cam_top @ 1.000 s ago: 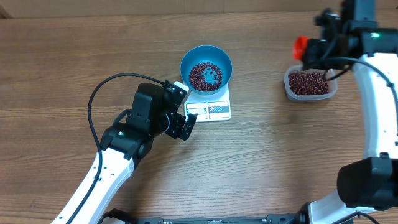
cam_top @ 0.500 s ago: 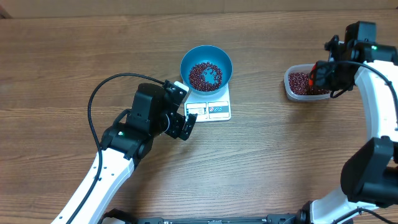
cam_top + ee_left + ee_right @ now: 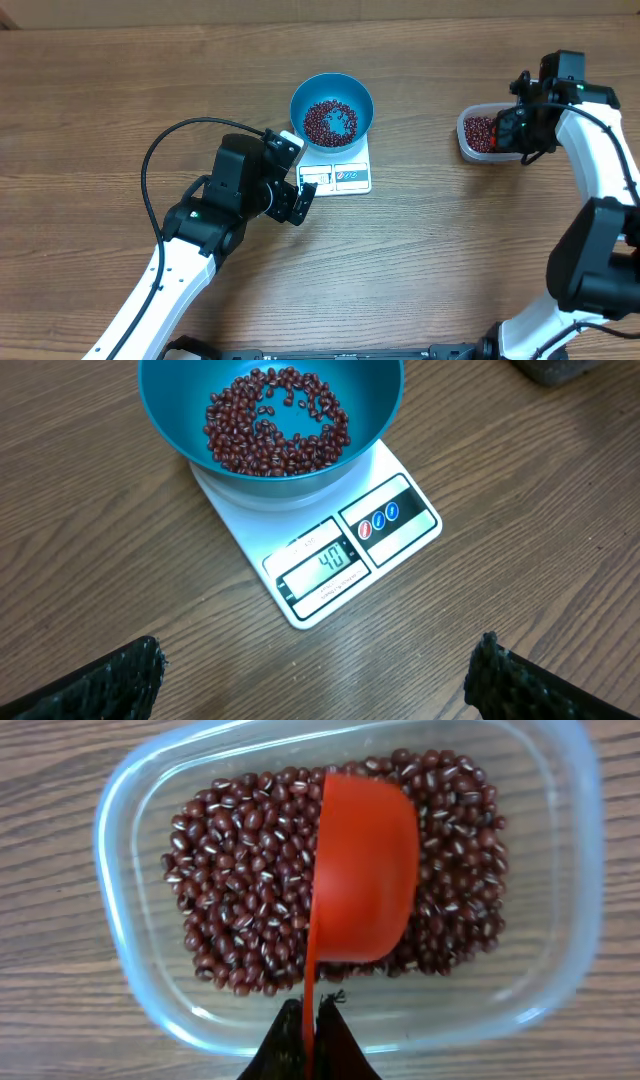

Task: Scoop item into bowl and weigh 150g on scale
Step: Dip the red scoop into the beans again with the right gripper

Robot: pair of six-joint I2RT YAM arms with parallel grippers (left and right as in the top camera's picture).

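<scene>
With your right gripper (image 3: 310, 1020) closed tight on the red scoop (image 3: 365, 870), push its cup under the beans (image 3: 240, 890) in the tub (image 3: 130, 970), well apart from the scale (image 3: 390, 520), then lift it level (the left gripper (image 3: 320, 680) hangs open beside the scale).

Left arm (image 3: 150, 290), right arm (image 3: 605, 170): white links, black joints; black cable (image 3: 146, 180); left gripper (image 3: 315, 680) fingers (image 3: 100, 680) grainy black
</scene>
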